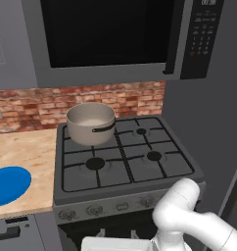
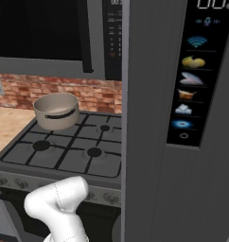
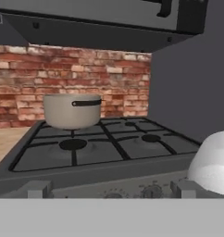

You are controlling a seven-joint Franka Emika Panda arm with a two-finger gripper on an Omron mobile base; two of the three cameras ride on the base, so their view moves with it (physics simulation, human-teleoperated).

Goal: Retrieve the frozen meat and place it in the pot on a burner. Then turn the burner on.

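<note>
The beige-grey pot with its dark side handle stands on the stove's rear left burner, also seen as the pot and the pot. It looks empty. The frozen meat is out of view. In the hand view my gripper sits low in front of the stove's front edge, facing the burners. It is open, its fingertips standing wide apart with nothing between them. The pot is far beyond them, at the back.
Control knobs line the stove's front panel. A blue plate lies on the wooden counter to the left. A microwave hangs above the stove. A tall dark fridge stands close on the right.
</note>
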